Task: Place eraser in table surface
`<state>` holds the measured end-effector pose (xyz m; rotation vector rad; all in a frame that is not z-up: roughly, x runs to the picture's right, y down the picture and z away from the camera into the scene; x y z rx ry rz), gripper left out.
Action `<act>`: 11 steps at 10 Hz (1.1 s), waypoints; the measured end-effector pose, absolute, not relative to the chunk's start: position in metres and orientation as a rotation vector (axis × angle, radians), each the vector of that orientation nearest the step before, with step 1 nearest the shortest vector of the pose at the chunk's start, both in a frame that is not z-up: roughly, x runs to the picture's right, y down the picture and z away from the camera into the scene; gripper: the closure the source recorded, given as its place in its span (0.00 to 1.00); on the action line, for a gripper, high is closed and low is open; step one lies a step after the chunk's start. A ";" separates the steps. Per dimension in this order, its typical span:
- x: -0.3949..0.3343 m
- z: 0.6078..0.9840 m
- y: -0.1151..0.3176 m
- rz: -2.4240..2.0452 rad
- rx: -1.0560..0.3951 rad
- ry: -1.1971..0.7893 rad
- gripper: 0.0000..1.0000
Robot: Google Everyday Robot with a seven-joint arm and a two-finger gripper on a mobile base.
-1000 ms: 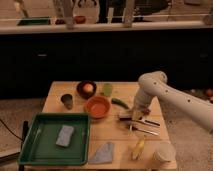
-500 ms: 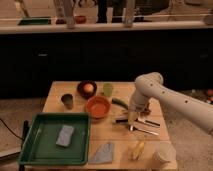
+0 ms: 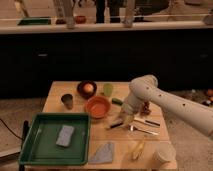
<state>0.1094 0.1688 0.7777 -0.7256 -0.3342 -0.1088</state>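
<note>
The white arm reaches in from the right, bends at its elbow and angles down to the middle of the worktop (image 3: 121, 144). Its claw (image 3: 121, 119) sits low, just right of the orange bowl (image 3: 97, 106). From here I cannot tell whether the claw is clenched or released. The eraser (image 3: 114, 125) shows as a small dark oblong right at the claw's tip, down at the wood, though I cannot tell if it rests there or is held just above.

Some cutlery (image 3: 144, 126) lies just right of the claw. Behind the orange bowl stand a dark bowl (image 3: 87, 89) with something pale orange inside, a green cup (image 3: 108, 89) and a dark cup (image 3: 67, 101). The green tray (image 3: 35, 150) fills the front left corner and holds the grey-blue sponge (image 3: 65, 135). Along the front edge are a grey cloth (image 3: 102, 152), a banana (image 3: 138, 148) and a white cup (image 3: 164, 154).
</note>
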 end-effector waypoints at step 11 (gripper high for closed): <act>0.066 0.793 0.204 -0.320 -0.800 -0.533 0.99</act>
